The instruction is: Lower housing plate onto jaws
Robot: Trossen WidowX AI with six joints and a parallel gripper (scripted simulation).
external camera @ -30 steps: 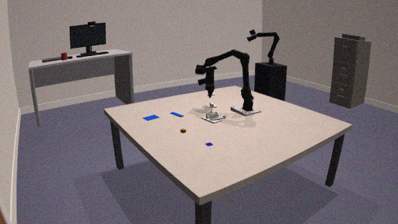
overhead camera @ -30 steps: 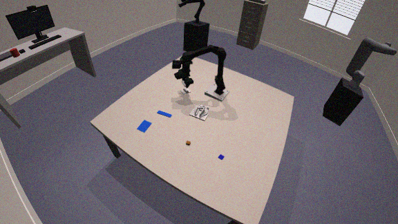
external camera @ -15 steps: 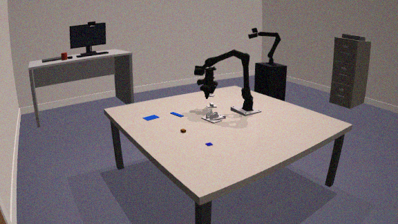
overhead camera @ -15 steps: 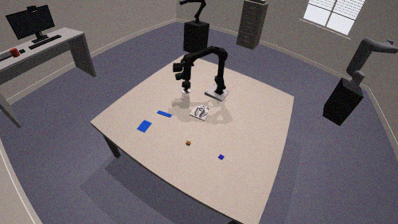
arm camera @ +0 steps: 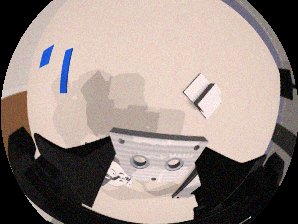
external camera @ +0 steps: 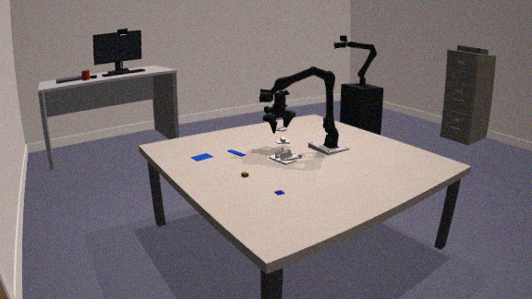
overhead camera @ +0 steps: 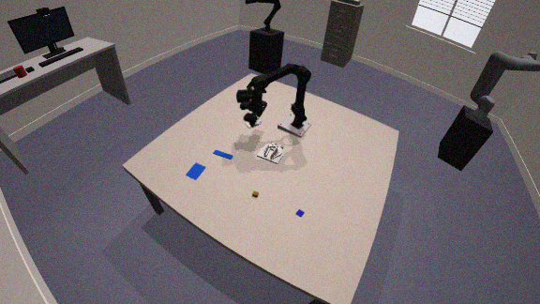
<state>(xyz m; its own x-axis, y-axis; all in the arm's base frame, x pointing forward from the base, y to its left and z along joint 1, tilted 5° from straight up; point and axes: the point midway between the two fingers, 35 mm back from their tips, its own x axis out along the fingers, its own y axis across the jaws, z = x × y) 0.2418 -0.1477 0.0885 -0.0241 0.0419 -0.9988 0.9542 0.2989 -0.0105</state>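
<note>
My gripper (overhead camera: 252,123) (external camera: 281,128) (arm camera: 157,143) is shut on the housing plate (external camera: 282,129) (arm camera: 130,145), a pale plate with two large round holes and small corner holes. It is held in the air between the black fingers, above the table. The white base (overhead camera: 277,160) (external camera: 286,161) lies on the table, lower than the plate and apart from it. The grey jaws (overhead camera: 271,151) (external camera: 284,153) stand on it. In the wrist view, part of this assembly (arm camera: 120,173) shows below the plate, beside the left finger; its stubs are too small or hidden to tell.
A small white stand (external camera: 283,140) (arm camera: 209,99) is on the table near the arm's base. A blue strip (overhead camera: 222,154) (external camera: 235,152) (arm camera: 66,72), a blue rectangle (overhead camera: 195,171) (external camera: 201,157), an orange block (overhead camera: 255,193) (external camera: 245,174) and a dark blue square (overhead camera: 300,213) (external camera: 279,192) lie farther out.
</note>
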